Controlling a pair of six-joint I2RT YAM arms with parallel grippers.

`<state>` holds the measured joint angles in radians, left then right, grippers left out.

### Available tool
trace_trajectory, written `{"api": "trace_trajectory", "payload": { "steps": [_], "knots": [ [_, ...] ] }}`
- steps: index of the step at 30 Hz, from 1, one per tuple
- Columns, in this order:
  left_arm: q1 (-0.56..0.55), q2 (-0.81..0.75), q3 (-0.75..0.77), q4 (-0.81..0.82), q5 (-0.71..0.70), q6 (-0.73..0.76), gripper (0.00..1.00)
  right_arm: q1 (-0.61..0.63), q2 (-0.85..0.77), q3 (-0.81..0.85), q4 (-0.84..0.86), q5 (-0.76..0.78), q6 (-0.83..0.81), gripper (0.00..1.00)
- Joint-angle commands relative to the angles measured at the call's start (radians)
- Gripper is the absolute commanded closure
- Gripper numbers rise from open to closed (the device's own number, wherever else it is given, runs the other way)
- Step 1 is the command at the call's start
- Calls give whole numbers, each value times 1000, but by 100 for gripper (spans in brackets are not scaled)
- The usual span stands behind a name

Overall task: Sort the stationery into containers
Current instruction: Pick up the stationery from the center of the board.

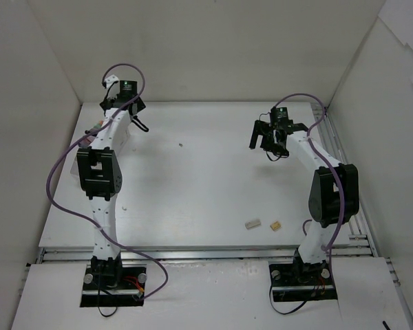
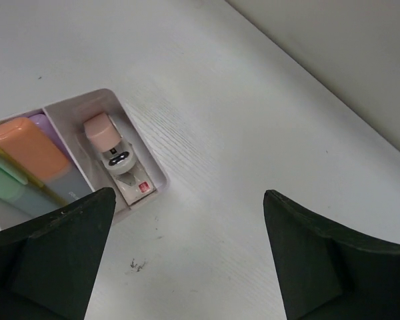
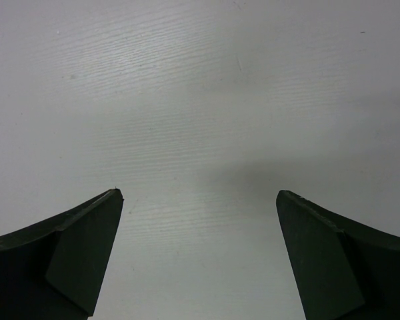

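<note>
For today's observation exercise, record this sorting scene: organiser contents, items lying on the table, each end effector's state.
Container: white organiser
Inside it: orange highlighter, green highlighter; pink-capped item in the end compartment
Loose on table: whitish eraser, tan eraser
Left end effector: open, empty, by the organiser's end
Right end effector: open, empty, above the table

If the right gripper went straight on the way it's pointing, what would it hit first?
The bare table. The right gripper points down at it, jaws open, and nothing else shows ahead in its wrist view. How far off the surface lies is unclear.
</note>
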<state>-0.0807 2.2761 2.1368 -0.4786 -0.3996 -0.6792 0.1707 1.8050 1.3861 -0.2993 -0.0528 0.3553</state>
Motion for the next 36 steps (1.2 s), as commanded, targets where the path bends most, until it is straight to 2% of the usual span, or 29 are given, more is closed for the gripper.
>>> {"api": "trace_trajectory", "payload": {
  "steps": [1, 3, 5, 11, 17, 25, 27, 30, 32, 33, 36],
  "knots": [
    [-25, -161, 23, 77, 47, 136, 10, -5, -67, 16, 6, 14, -10, 2],
    [-25, -191, -5, 75, 121, 170, 4, -4, -91, -16, 5, 30, 2, 2],
    [-25, -211, -12, 58, 136, 188, 0, -5, -128, -68, 6, 34, 8, 2],
    [-36, -210, 37, -98, -36, 129, 1, -8, -202, -159, 6, 30, 42, 2],
    [-36, -207, 64, -163, -41, 86, 1, -11, -285, -248, 0, 48, 66, 2],
    [-47, -231, 34, -189, 31, 87, 1, -11, -389, -358, -40, 50, 122, 2],
    [-74, -243, 15, -169, 53, 125, 1, -10, -406, -375, -67, 48, 143, 2],
    [-146, -291, -58, -103, 119, 265, 0, -19, -446, -415, -106, 50, 180, 2],
    [-198, -337, -136, -51, 151, 412, 1, -23, -475, -449, -136, 35, 204, 2],
    [-258, -354, -168, -32, 188, 461, 0, -26, -484, -459, -150, 25, 214, 2],
    [-345, -437, -311, 29, 330, 602, 0, -28, -529, -512, -179, -13, 229, 2]
  ]
}}
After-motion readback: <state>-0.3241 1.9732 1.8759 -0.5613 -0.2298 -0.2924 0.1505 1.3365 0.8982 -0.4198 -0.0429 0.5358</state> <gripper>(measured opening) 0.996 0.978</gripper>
